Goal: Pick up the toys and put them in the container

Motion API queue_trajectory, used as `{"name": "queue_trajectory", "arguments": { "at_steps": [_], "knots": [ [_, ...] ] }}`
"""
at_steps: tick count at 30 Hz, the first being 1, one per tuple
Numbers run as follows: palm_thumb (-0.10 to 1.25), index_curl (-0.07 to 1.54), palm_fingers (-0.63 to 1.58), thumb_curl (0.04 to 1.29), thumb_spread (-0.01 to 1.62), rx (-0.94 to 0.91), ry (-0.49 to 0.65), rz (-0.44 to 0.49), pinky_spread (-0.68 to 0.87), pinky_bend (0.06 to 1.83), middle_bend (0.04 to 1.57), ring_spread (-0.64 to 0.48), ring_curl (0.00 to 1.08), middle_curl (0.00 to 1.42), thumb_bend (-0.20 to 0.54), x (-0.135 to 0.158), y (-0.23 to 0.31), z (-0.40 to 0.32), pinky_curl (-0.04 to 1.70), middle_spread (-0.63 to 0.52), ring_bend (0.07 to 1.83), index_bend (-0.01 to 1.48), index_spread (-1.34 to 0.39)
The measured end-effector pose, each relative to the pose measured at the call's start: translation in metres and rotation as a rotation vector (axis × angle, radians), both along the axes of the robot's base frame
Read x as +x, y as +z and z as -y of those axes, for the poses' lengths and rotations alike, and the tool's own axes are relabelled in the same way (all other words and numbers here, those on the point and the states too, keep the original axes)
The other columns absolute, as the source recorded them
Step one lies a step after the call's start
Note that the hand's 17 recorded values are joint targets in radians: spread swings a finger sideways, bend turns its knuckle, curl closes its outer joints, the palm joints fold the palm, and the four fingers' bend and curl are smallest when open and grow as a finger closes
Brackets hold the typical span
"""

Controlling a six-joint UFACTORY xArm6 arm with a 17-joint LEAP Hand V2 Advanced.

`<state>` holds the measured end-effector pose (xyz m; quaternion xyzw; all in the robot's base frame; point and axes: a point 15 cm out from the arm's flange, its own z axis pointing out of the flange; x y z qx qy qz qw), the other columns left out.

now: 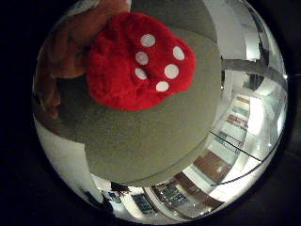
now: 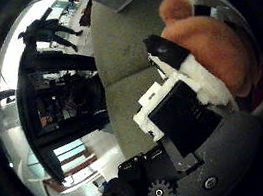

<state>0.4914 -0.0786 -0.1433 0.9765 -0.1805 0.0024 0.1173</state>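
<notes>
My hand [image 2: 179, 116] lies curled against an orange-and-white plush toy [image 2: 215, 51], one black fingertip [image 2: 162, 49] pressing into its fur; whether I fully grip it, I cannot tell. Close beside it sits a red plush toy [image 1: 141, 61] with white spots, resting on a grey cushion [image 1: 150, 141].

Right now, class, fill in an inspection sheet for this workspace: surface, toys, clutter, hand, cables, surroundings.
surface: grey-green rounded top.
job's things: red plush toy with white spots lies on the top; orange plush toy beside it, close to the palm; container not seen.
clutter: nothing seen.
grippers: hand, white and black parts next to the orange plush toy; grip cannot be told.
cables: nothing seen.
surroundings: dark furniture, pale floor.
</notes>
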Motion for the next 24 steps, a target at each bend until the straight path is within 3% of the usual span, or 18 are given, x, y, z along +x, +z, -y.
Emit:
{"name": "queue_trajectory", "arguments": {
  "at_steps": [4, 10, 24],
  "knots": [
    [0.85, 0.78, 1.23, 0.41, 1.05, 0.004, -0.001, 0.013, -0.22, 1.45, 1.25, -0.19, 0.6, 0.69, -0.003, 0.004, 0.003, 0.002, 0.37, -0.09, 1.31, 1.06, -0.23],
    [1.04, 0.8, 1.15, 0.51, 1.02, 0.005, -0.014, 0.031, -0.18, 1.52, 1.35, -0.2, 0.67, 0.7, -0.003, 0.009, 0.01, 0.008, 0.48, -0.09, 1.36, 1.17, -0.19],
    [1.07, 0.76, 1.13, 0.66, 0.96, -0.013, -0.054, 0.105, -0.16, 1.48, 1.39, -0.21, 0.76, 0.68, -0.014, 0.032, 0.056, 0.034, 0.64, -0.08, 1.34, 1.22, -0.17]
  ]
}}
